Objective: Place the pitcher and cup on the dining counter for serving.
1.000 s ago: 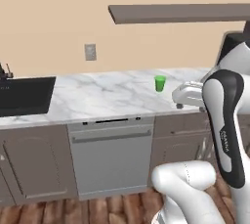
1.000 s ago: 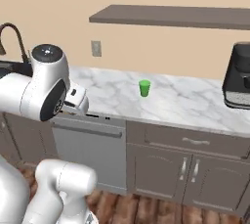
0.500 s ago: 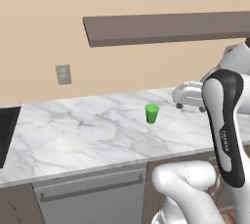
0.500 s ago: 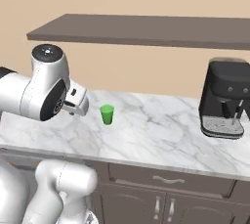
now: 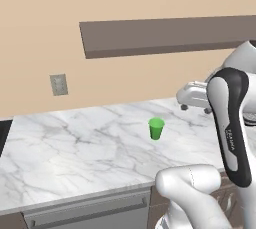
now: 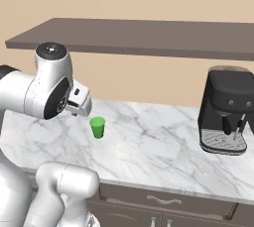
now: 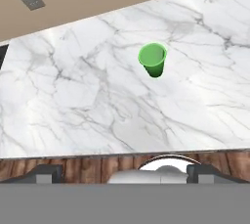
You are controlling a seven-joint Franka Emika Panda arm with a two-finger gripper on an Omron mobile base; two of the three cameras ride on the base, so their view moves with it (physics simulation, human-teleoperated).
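The cup (image 5: 156,128) is a small bright green tumbler standing upright on the marble kitchen worktop (image 5: 75,148), a little back from its front edge. It is also plain in the right base view (image 6: 97,127) and in the hand view (image 7: 153,59). My gripper (image 5: 187,98) hangs in the air above the worktop's front part, to the right of the cup and well above it, touching nothing. Its fingertips (image 7: 46,171) stand wide apart, so the gripper (image 7: 126,171) is open and empty. The pitcher and the dining counter are out of view.
A black coffee machine (image 6: 227,112) stands on the worktop at the right. A long brown shelf (image 6: 139,35) runs along the wall above. A wall outlet (image 5: 59,84) sits left of the cup. Dark cabinets (image 6: 163,203) lie under the worktop.
The whole picture has shifted: the base has driven closer and to the right, so sink and dishwasher slid mostly out of view. The cup stayed put. The gripper stayed open.
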